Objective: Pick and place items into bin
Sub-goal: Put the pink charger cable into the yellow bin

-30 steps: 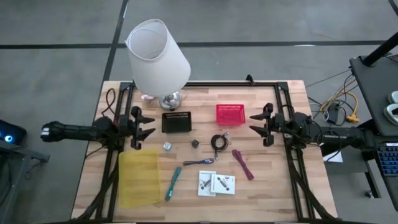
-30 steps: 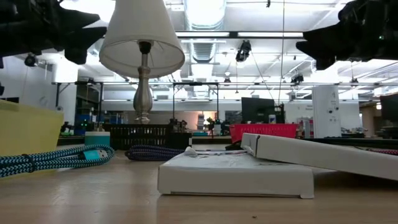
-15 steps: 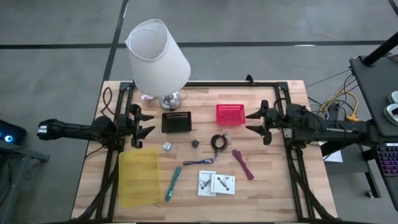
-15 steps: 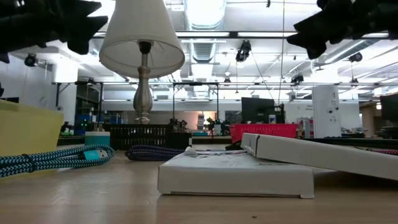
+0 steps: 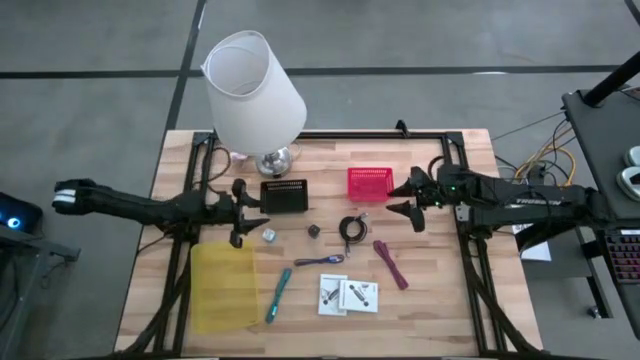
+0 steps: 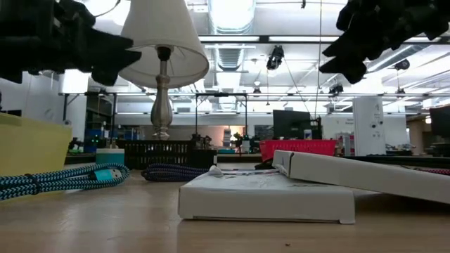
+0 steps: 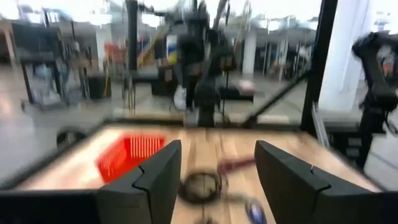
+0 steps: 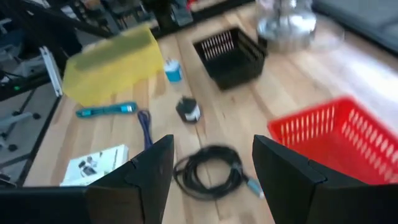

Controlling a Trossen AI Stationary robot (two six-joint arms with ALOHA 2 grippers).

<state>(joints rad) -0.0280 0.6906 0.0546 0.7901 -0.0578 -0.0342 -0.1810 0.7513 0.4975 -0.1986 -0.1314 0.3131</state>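
Observation:
Loose items lie in the middle of the table: a black coiled cable [image 5: 352, 228], a maroon strap [image 5: 391, 263], a teal bundled cable, a purple bundled cable, two white packets [image 5: 348, 294], a small silver piece [image 5: 269, 235] and a dark piece [image 5: 313, 230]. A yellow bin [image 5: 223, 285] stands at the near left. My left gripper [image 5: 250, 213] hovers open beside the silver piece, above the bin's far edge. My right gripper [image 5: 395, 198] hovers open next to the red basket, tipped down over the cable [image 8: 208, 171]. Neither gripper holds anything.
A big white lamp [image 5: 254, 90] stands at the far left. In front of it sits a black basket [image 5: 284, 196], and a red basket [image 5: 369, 184] sits to its right. Black frame rails [image 5: 470, 270] run along both sides of the wooden table.
Both arms have reached in from the table's sides toward its middle. My left gripper has gone toward the right edge, staying about level. My right gripper has gone toward the left edge, dropped a little, rolled and tipped downward. Both stay open.

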